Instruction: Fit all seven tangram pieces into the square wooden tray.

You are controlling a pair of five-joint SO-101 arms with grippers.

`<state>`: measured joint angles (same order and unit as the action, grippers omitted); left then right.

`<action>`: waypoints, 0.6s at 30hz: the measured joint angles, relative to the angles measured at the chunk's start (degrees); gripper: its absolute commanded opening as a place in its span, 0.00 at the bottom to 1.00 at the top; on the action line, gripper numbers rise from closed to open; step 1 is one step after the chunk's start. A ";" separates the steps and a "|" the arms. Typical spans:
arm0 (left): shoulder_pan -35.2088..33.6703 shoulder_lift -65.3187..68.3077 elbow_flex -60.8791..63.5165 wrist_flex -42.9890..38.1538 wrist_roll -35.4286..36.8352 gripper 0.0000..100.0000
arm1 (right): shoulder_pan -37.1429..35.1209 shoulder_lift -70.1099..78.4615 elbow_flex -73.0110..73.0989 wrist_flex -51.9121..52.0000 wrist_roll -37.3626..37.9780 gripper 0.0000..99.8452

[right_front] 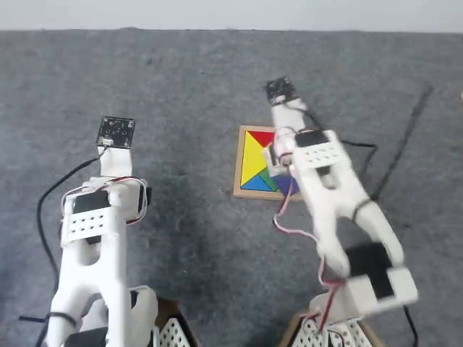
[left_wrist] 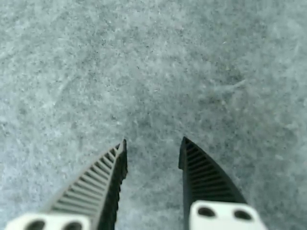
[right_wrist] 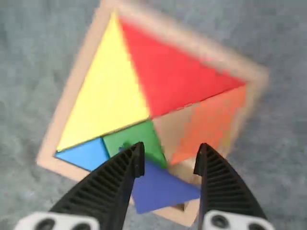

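Observation:
The square wooden tray (right_wrist: 72, 108) (right_front: 238, 163) lies on grey carpet right of centre. In it are a yellow triangle (right_wrist: 108, 96), a red triangle (right_wrist: 172, 72), an orange piece (right_wrist: 213, 120), a green piece (right_wrist: 139, 139) and a light blue triangle (right_wrist: 86, 154). A dark blue triangle (right_wrist: 160, 189) lies askew at one corner, reaching over the rim. My right gripper (right_wrist: 170, 155) hangs open just above it, fingers either side, not touching. My left gripper (left_wrist: 153, 146) is open over bare carpet, far left of the tray.
A bare patch of tray floor (right_wrist: 170, 127) shows between the green and orange pieces. The right arm (right_front: 322, 170) covers the tray's right half in the high view. The left arm (right_front: 101, 210) stands apart. A dark cable (right_front: 401, 141) runs right of the tray.

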<state>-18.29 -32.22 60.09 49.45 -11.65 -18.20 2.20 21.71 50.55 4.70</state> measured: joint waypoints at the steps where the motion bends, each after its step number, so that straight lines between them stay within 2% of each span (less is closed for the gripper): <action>1: 0.00 0.00 0.00 0.00 0.00 0.18 | 0.18 -2.64 1.05 0.00 -0.44 0.18; 7: 0.18 0.00 0.44 0.00 0.00 0.18 | -3.78 -17.67 15.74 -1.58 -1.23 0.18; 11: 0.18 0.00 0.53 0.00 0.00 0.18 | -5.10 -22.51 25.58 -2.11 -1.14 0.18; 18: 1.49 0.00 0.53 0.00 0.00 0.18 | 0.44 -23.47 28.13 -2.20 0.62 0.18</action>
<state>-16.79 -32.22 60.62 49.45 -11.65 -17.76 -21.27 49.85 48.35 5.32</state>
